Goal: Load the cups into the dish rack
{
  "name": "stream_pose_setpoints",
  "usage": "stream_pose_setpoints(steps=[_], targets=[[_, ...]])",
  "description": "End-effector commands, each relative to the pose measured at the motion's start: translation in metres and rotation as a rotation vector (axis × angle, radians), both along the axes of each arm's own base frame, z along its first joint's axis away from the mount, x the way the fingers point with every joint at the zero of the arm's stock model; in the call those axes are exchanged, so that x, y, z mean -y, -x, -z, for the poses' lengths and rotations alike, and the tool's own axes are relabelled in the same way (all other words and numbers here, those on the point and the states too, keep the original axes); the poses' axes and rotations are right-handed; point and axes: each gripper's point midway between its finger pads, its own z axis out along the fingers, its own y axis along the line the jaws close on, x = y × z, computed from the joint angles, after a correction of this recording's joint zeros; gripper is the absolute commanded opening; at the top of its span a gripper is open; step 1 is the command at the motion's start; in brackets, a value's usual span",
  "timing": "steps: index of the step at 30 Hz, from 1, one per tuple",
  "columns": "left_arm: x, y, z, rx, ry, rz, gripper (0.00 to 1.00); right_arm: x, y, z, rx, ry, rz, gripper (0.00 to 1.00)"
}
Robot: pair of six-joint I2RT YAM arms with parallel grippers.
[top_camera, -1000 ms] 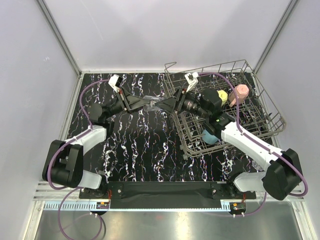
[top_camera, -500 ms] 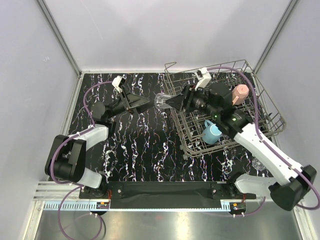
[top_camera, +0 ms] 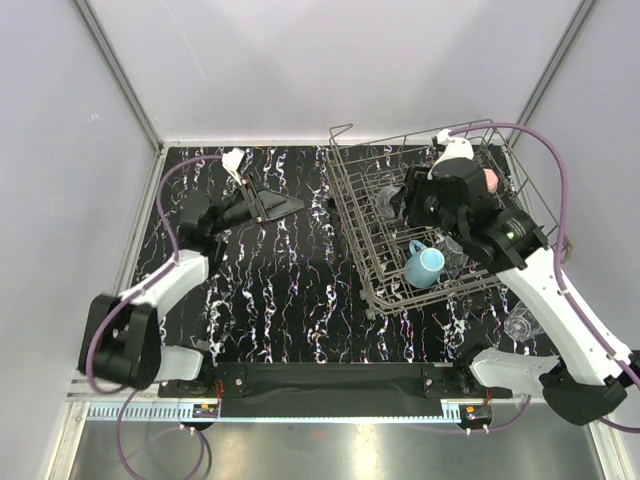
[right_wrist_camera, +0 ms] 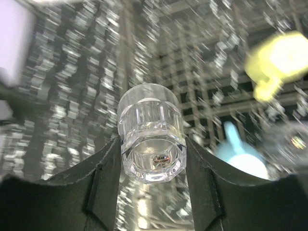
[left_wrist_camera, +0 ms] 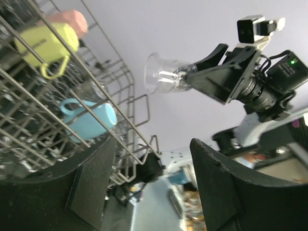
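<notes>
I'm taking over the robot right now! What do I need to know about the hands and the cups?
Left gripper: open, empty, over the table beside the dish rack.
Right gripper: shut on a clear glass, above the rack.
Done: blue mug, yellow mug, pink mug are in the rack.
To do: set this glass in the rack, then fetch the other glass from the table right of the rack.

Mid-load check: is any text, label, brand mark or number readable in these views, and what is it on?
No text can be read in any view.
Small orange-marked fittings on the front rail: too small to tell.
Clear glass, yellow mug, blue mug, dish rack: no print shows.
</notes>
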Motion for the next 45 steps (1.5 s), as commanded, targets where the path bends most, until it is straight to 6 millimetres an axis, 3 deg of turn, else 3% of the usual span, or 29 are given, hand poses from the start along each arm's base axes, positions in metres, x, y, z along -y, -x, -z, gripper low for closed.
stream_pose_setpoints(steps=[1, 5, 6, 8, 13, 18, 36, 45], targets=[[-0.008, -0.01, -0.006, 0.184, -0.199, -0.126, 0.69, 0.028, 0.001, 0.025, -0.096, 0.14, 0.104, 0.0], [-0.017, -0.019, 0.015, 0.101, -0.3, -0.201, 0.73, 0.027, -0.001, 0.06, -0.227, 0.195, 0.11, 0.0], [-0.018, -0.021, 0.018, 0.095, -0.315, -0.216, 0.74, 0.026, -0.001, 0.076, -0.281, 0.23, 0.106, 0.0], [-0.02, -0.025, 0.024, 0.063, -0.337, -0.237, 0.77, 0.016, 0.002, 0.092, -0.342, 0.229, 0.059, 0.0], [-0.019, -0.025, 0.025, 0.055, -0.336, -0.223, 0.77, -0.014, 0.013, 0.12, -0.427, 0.148, -0.073, 0.0], [-0.019, -0.026, 0.026, 0.047, -0.336, -0.226, 0.78, -0.017, 0.016, 0.153, -0.515, 0.179, -0.075, 0.0], [-0.018, -0.025, 0.029, 0.036, -0.329, -0.214, 0.78, -0.023, 0.012, 0.206, -0.602, 0.212, -0.073, 0.01], [-0.017, -0.025, 0.032, 0.023, -0.324, -0.209, 0.78, -0.02, 0.013, 0.221, -0.625, 0.243, -0.065, 0.18]])
